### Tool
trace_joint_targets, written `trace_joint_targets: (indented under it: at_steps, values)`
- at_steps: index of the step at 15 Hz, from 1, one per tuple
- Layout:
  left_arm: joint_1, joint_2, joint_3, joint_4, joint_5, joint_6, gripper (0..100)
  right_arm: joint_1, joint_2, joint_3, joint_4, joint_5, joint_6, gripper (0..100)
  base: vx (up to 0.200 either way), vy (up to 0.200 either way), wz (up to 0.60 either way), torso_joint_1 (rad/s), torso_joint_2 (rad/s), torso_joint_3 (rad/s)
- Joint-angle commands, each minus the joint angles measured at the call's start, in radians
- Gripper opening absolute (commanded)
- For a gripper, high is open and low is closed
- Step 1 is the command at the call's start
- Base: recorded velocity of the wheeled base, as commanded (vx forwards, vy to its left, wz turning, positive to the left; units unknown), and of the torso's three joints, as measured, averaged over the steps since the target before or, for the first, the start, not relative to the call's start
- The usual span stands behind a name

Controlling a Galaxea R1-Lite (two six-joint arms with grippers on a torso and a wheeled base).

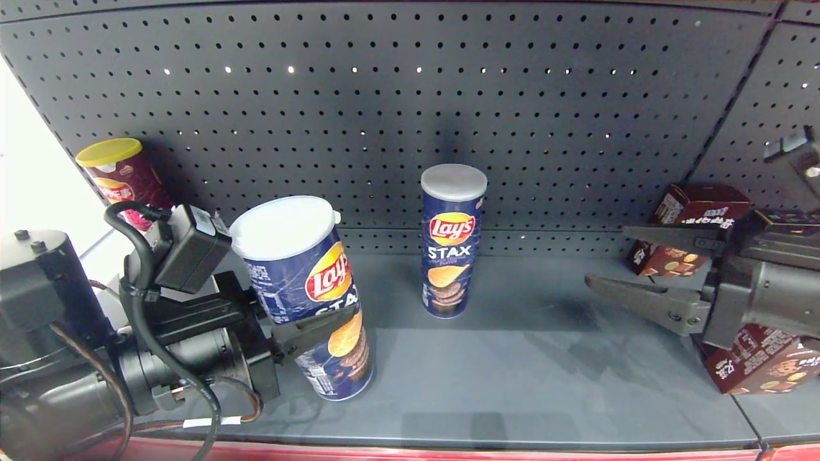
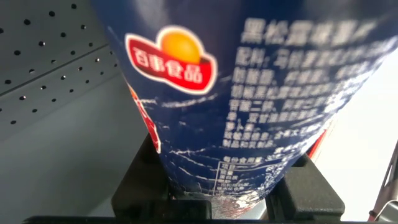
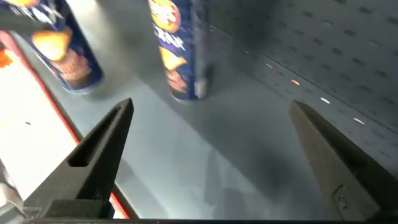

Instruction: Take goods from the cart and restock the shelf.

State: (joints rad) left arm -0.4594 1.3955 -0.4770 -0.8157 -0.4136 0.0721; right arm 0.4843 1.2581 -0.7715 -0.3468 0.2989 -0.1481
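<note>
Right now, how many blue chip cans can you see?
2: one blue can tilted in the left claw, a second blue can upright mid-shelf near the pegboard. More may hide behind the arms.

Red can [image 1: 118,176] base hidden behind left arm [image 1: 77,333], brown box [image 1: 762,362] partly behind right claw [image 1: 606,255], cut by edge

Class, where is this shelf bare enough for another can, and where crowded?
Widest bare shelf: between the upright blue can and the open right gripper. Narrower gap: between that can and the tilted can in the left gripper. Crowded: brown boxes at right.
</note>
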Motion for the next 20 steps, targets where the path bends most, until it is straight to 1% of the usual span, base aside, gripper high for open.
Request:
trace_joint_targets:
  at_steps: [1,4,6,7,8,11,12,13,15,20]
  values:
    - [0.002,0.000,-0.002,0.000,-0.001,0.000,0,0.031,0.103,-0.057,-0.012,-0.007,0.010,100,0.000,0.000,0.00,0.000,0.00,0.000]
    - [0.002,0.000,-0.005,-0.002,-0.001,0.000,0,0.019,0.207,-0.118,-0.049,-0.001,-0.016,100,0.000,0.000,0.00,0.000,0.00,0.000]
    - [0.002,-0.001,-0.002,0.000,-0.001,0.000,0,0.005,0.256,-0.127,-0.135,0.135,-0.033,100,0.000,0.000,0.00,0.000,0.00,0.000]
    - [0.002,0.000,-0.002,0.000,-0.001,0.000,0,-0.003,0.285,-0.126,-0.179,0.166,-0.051,100,0.000,0.000,0.00,0.000,0.00,0.000]
    - [0.002,0.000,-0.002,0.000,-0.001,0.000,0,-0.004,0.310,-0.130,-0.210,0.172,-0.062,100,0.000,0.000,0.00,0.000,0.00,0.000]
    - [0.004,0.000,0.000,0.000,-0.001,0.000,0,-0.004,0.351,-0.170,-0.225,0.200,-0.062,100,0.000,0.000,0.00,0.000,0.00,0.000]
    - [0.004,0.000,0.000,0.000,-0.001,0.000,0,-0.015,0.377,-0.173,-0.265,0.293,-0.067,100,0.000,0.000,0.00,0.000,0.00,0.000]
    - [0.004,0.000,-0.002,0.000,-0.001,0.000,0,-0.026,0.397,-0.172,-0.305,0.324,-0.068,100,0.000,0.000,0.00,0.000,0.00,0.000]
    - [0.004,0.000,0.000,0.000,-0.001,0.000,0,-0.026,0.422,-0.175,-0.328,0.336,-0.068,100,0.000,0.000,0.00,0.000,0.00,0.000]
    - [0.004,0.000,-0.002,0.000,-0.001,0.000,0,-0.023,0.472,-0.213,-0.331,0.356,-0.070,100,0.000,0.000,0.00,0.000,0.00,0.000]
